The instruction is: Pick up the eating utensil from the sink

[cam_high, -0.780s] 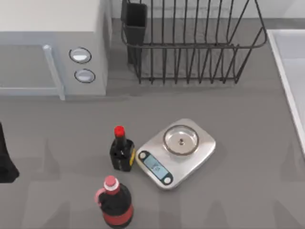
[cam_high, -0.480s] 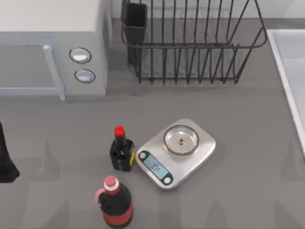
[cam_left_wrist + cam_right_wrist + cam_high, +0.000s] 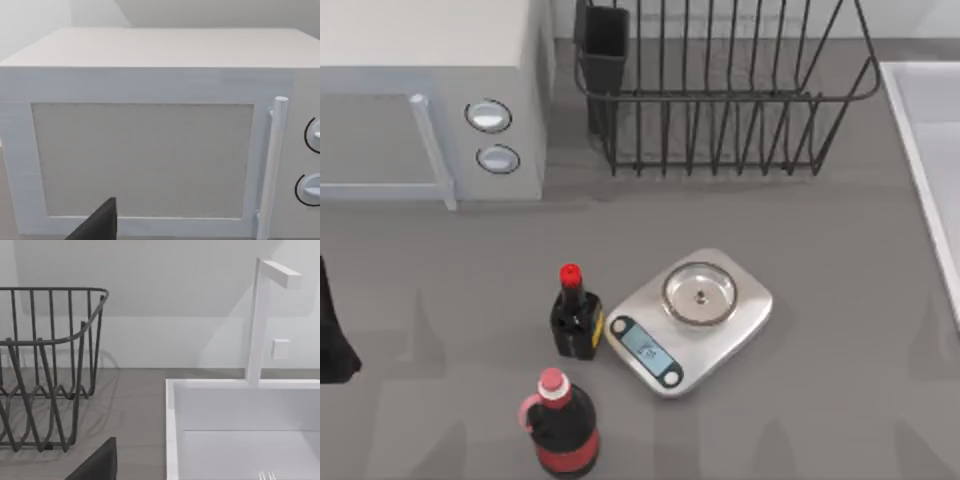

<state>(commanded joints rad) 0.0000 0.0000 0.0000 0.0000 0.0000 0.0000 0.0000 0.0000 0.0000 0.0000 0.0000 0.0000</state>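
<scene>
Grey worktop (image 3: 840, 290) carries everything here, and across the last moments nothing on it has shifted; the top view matches the two earlier ones item for item. The microwave (image 3: 430, 100) sits at the far left corner; the black wire dish rack (image 3: 720, 90) stands along the far edge; the scale (image 3: 688, 318) lies near the middle, with the small dark bottle (image 3: 575, 318) just beside it and the red-capped bottle (image 3: 560, 425) nearer the front edge. The sink (image 3: 920, 130) runs along the right edge, its pale rim showing at the top view's right side.

The left arm (image 3: 332, 335) is parked at the left edge, its wrist camera facing the microwave door; whether its fingers are wide or narrow I cannot tell. The right wrist view looks over the sink's rim toward the faucet (image 3: 260, 320), and at the very bottom of the basin some thin silver tines, probably the eating utensil (image 3: 266, 476), just peek in; the right fingers' spread I cannot tell either.

Since nothing has moved, my judgement is that the task has barely begun; the right arm, nearer the sink, needs to travel over the basin and descend onto the utensil.
</scene>
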